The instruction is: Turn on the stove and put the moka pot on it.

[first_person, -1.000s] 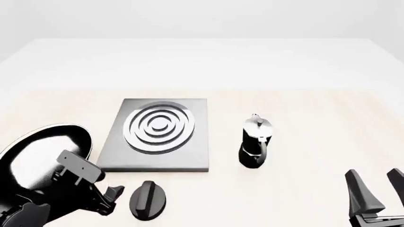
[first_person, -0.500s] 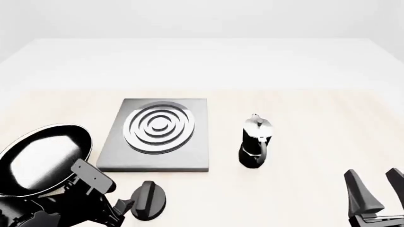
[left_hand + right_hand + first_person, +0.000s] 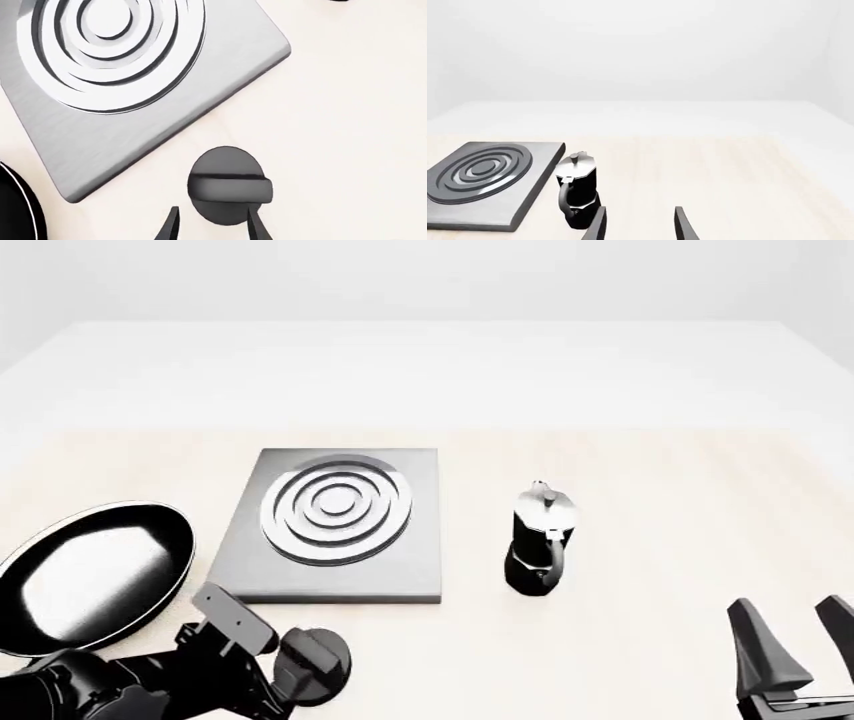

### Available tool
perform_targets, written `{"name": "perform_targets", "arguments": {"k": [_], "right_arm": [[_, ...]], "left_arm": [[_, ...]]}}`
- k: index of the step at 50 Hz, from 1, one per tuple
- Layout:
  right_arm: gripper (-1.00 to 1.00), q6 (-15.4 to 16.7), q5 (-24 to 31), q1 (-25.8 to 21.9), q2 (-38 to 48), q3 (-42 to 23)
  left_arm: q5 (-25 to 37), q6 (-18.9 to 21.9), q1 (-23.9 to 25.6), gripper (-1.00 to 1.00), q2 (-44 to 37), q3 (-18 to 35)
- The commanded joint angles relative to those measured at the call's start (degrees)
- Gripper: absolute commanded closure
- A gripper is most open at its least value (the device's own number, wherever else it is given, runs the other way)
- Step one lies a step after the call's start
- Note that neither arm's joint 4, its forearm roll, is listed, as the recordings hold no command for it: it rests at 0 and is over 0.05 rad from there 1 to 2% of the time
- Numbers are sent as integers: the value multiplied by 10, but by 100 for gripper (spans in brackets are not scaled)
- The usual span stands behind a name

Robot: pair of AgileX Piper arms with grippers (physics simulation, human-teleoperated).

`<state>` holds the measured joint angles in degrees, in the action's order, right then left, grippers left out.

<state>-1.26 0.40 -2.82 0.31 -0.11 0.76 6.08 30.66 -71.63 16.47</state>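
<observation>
The moka pot (image 3: 577,190) is seen upright just beside the stove (image 3: 484,182), before the spread fingertips (image 3: 599,225).

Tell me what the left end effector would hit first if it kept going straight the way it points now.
Most likely the knob: in the left wrist view it sits just ahead of the open left end effector, its ridge between the fingertips. How far above it the fingers are is unclear.

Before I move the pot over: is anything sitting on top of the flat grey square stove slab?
Nothing visible. The flat grey stove slab shows only its raised silver rings, bare in all three views. The small black faceted moka pot stands on the table to its right. The left arm hides table and part of the round black knob.
</observation>
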Motion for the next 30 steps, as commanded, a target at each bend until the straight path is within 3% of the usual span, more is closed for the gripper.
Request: {"name": "perform_targets", "arguments": {"k": [1, 9, 18, 26, 29, 30], "right_arm": [[-100, -1, 1, 1, -1, 0], [-100, 0, 1, 0, -1, 0], [-100, 2, 2, -1, -3, 0], [-100, 4, 2, -5, -3, 0], [-100, 3, 3, -6, -3, 0], [-100, 2, 3, -9, -3, 0]], "left_arm": [[-10, -9, 23, -100, -23, 8], [71, -14, 32, -100, 57, 34], [200, -22, 41, -100, 168, 110], [284, -9, 12, -100, 233, 180], [292, -17, -1, -100, 250, 192], [292, -43, 0, -100, 260, 193]]}}
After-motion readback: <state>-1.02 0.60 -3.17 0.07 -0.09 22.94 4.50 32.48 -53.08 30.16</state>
